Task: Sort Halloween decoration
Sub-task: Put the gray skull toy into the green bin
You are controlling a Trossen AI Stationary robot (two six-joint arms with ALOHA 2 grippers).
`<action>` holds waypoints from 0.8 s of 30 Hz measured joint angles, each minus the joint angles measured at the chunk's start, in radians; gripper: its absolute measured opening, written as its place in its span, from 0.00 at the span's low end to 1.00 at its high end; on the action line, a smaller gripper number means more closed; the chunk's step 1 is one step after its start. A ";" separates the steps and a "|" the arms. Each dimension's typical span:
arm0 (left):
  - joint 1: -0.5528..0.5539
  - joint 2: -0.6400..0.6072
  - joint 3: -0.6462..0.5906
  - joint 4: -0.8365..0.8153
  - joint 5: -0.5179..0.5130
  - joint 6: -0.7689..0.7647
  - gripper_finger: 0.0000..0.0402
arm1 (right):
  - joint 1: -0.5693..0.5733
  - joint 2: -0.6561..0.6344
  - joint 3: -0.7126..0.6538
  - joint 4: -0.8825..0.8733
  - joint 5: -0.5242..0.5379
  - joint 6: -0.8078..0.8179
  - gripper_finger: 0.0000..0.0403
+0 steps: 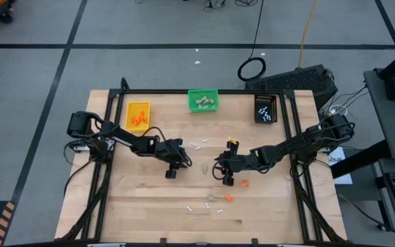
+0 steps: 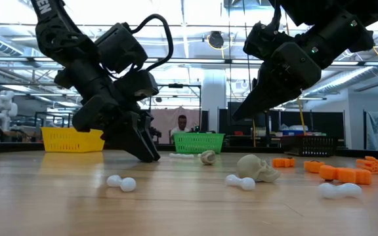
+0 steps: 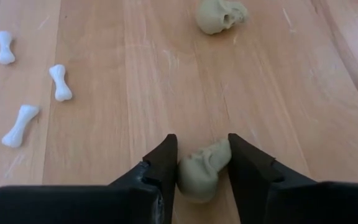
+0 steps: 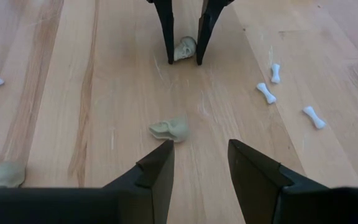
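A beige skull [image 3: 204,173] lies on the wooden table between the fingers of my left gripper [image 3: 202,140], which slants down at the table's middle [image 1: 186,163] and is shut on it. My right gripper [image 4: 201,144] hangs open above the table, right of centre [image 1: 219,170], with nothing between its fingers. A second beige skull [image 4: 171,129] lies on the wood just ahead of its fingertips. White bones [image 3: 61,82] lie loose beside the left gripper, and orange bits [image 1: 228,198] lie nearer the front edge. My left gripper has the beige skull pinched between its two fingers, one finger on each side of it [image 3: 182,168]. The fingers slant down from the table's left side. The skull rests on the table.
Along the far edge stand a yellow bin [image 1: 138,113] with orange bits, a green bin [image 1: 204,100] with beige lumps and a black bin [image 1: 266,108] with white bones. More bones [image 1: 197,206], another skull [image 2: 258,167] and orange bits [image 2: 336,172] lie toward the front.
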 joint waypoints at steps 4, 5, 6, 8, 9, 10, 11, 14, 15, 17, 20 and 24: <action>-0.008 0.000 -0.001 0.007 -0.005 0.001 0.29 | 0.000 0.000 0.000 0.000 0.000 0.000 0.34; -0.011 0.000 -0.002 0.008 -0.006 0.001 0.29 | 0.000 0.000 0.000 0.000 0.000 0.000 0.34; -0.013 0.000 -0.002 0.011 -0.007 0.001 0.29 | 0.000 0.000 0.000 0.000 0.000 0.000 0.34; -0.019 0.001 -0.002 0.015 -0.013 0.001 0.29 | 0.000 0.000 0.000 0.000 0.000 0.000 0.34; -0.022 0.001 -0.002 0.015 -0.015 0.001 0.29 | 0.000 0.000 0.000 0.000 0.000 0.000 0.34; -0.024 0.000 -0.002 0.015 -0.016 0.001 0.29 | 0.000 0.000 0.000 0.000 0.000 0.000 0.34; -0.027 -0.001 -0.002 0.015 -0.018 0.001 0.29 | 0.000 0.000 0.000 0.000 0.000 0.000 0.34; -0.036 -0.013 -0.002 0.014 -0.032 0.001 0.29 | 0.000 0.000 0.000 0.000 0.000 0.000 0.34; -0.039 -0.018 -0.002 0.014 -0.039 0.001 0.29 | 0.000 0.000 0.000 0.000 0.000 0.000 0.34; -0.046 -0.026 -0.002 0.013 -0.050 0.004 0.29 | 0.000 0.000 0.000 0.000 0.000 0.000 0.34; -0.052 -0.031 -0.002 0.010 -0.057 0.010 0.29 | 0.000 0.000 0.000 0.000 0.000 0.000 0.34; -0.052 -0.031 -0.002 0.010 -0.057 0.008 0.29 | 0.000 0.000 0.000 0.000 0.000 0.000 0.34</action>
